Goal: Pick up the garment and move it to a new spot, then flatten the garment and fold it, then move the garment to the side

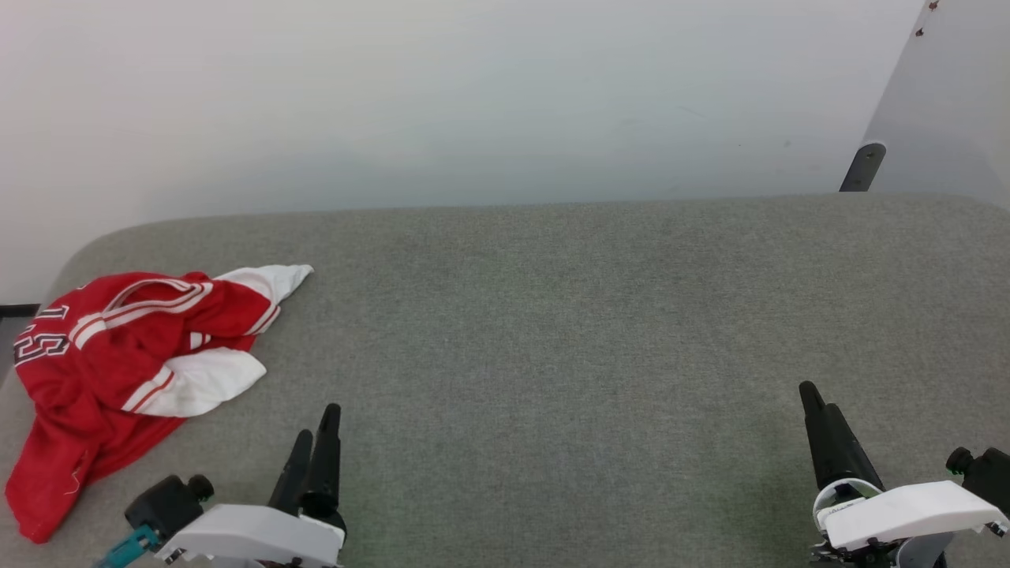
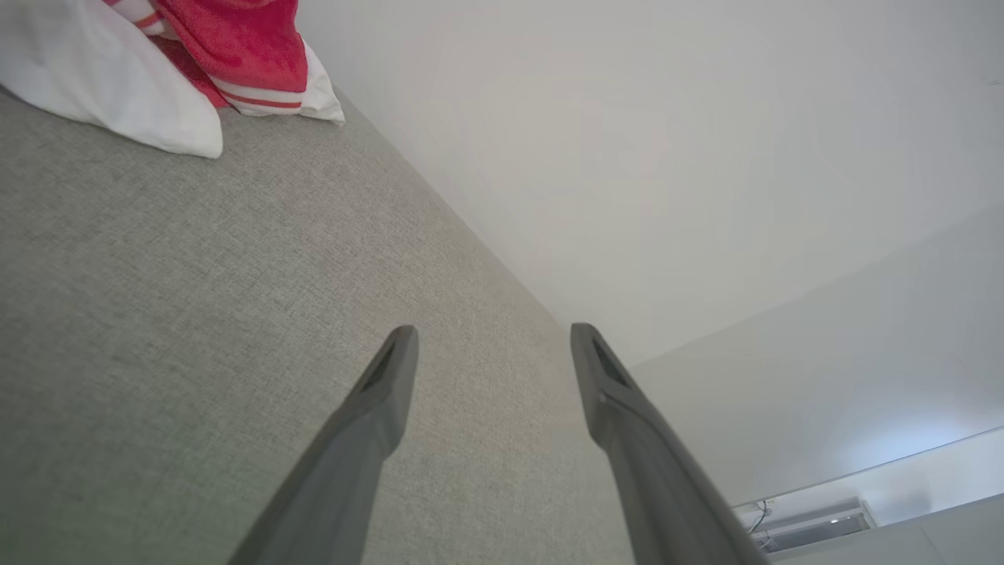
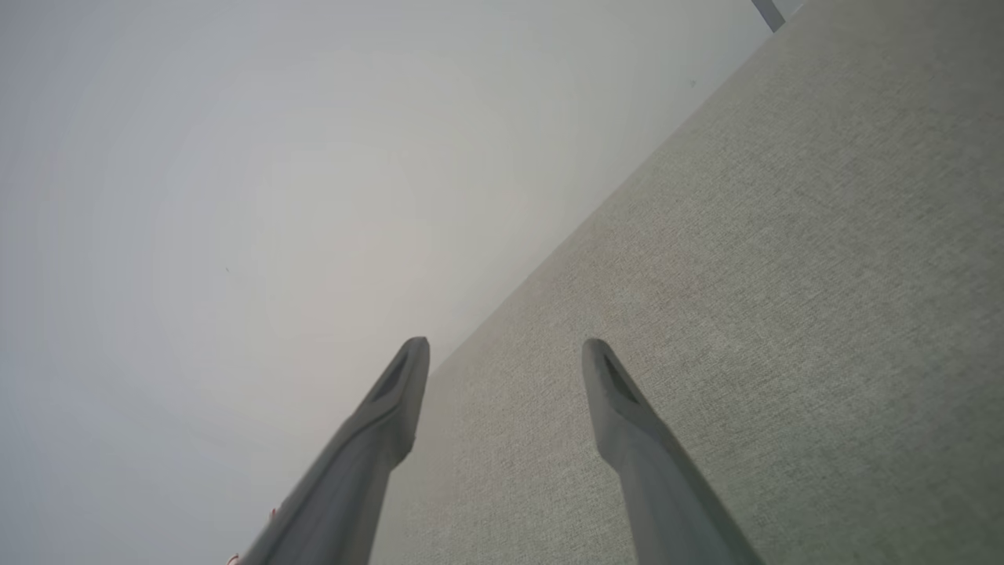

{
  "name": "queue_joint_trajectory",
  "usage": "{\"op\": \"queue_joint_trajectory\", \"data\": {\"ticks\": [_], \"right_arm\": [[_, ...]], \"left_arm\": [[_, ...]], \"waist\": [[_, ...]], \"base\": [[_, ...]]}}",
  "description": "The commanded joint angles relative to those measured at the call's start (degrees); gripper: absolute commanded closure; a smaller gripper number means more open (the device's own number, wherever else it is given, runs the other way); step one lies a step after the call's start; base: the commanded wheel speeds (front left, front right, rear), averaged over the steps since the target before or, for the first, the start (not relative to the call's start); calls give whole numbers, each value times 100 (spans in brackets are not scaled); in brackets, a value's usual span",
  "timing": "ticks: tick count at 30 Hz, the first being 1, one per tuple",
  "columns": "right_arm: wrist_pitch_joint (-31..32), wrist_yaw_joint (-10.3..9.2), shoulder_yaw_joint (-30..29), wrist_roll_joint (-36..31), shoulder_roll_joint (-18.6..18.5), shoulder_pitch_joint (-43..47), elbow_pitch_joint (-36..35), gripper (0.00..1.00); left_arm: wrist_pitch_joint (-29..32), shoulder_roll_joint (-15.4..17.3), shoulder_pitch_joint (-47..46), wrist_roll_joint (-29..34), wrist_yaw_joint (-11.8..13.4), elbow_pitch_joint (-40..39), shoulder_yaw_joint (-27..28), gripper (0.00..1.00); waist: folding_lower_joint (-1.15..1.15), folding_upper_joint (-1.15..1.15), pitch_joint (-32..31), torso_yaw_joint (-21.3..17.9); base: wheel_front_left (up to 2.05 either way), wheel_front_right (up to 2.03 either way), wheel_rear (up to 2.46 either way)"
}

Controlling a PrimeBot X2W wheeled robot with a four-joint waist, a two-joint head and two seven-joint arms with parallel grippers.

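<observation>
Lettering in black with a white outline shows on the crumpled red jersey shirt with white short sleeves and white-striped trim (image 1: 118, 347), at the fold nearest the worktop's left edge. Only parts of two or three characters are exposed, turned sideways and broken by creases, so they cannot be read with any certainty. The shirt lies in a loose heap along the left edge of the grey woven-fabric worktop (image 1: 552, 331). It stretches from near the rounded far-left corner down toward the near-left corner, with one white sleeve spread toward the middle and a white tip pointing to the far edge. In the left wrist view the shirt (image 2: 243, 39) sits in the upper left corner, well apart from the fingers. The left gripper (image 1: 317, 426) hovers at the near edge, just right of the shirt and not touching it. Its jaws are apart, with bare fabric between them in its own view (image 2: 494, 333). The right gripper (image 1: 813, 402) is by the near-right part of the worktop, and its jaws are likewise spread and empty (image 3: 506, 345). A plain white wall (image 1: 473, 102) rises behind the far edge. At the far right stands a pale grey panel (image 1: 947, 102) with a dark bracket (image 1: 864, 166).
</observation>
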Motion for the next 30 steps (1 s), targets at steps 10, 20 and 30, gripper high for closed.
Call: {"op": "queue_joint_trajectory", "data": {"ticks": [10, 20, 30], "right_arm": [[-111, 4, -72, -1349, -21, -127, -50, 0], [-190, 4, -219, -2311, -4, -107, -64, 0], [-261, 4, -259, -3095, -28, -119, -30, 0]], "left_arm": [[-206, 151, 7, 1356, 311, -138, -175, 0], [-365, 223, 94, 2197, 385, -213, -152, 0], [-507, 242, 223, 2876, 423, -344, -109, 0]], "waist": [[0, 0, -14, -8], [0, 0, -24, -16], [0, 0, -40, -25]], "base": [[0, 0, 0], [0, 0, 0], [0, 0, 0]]}}
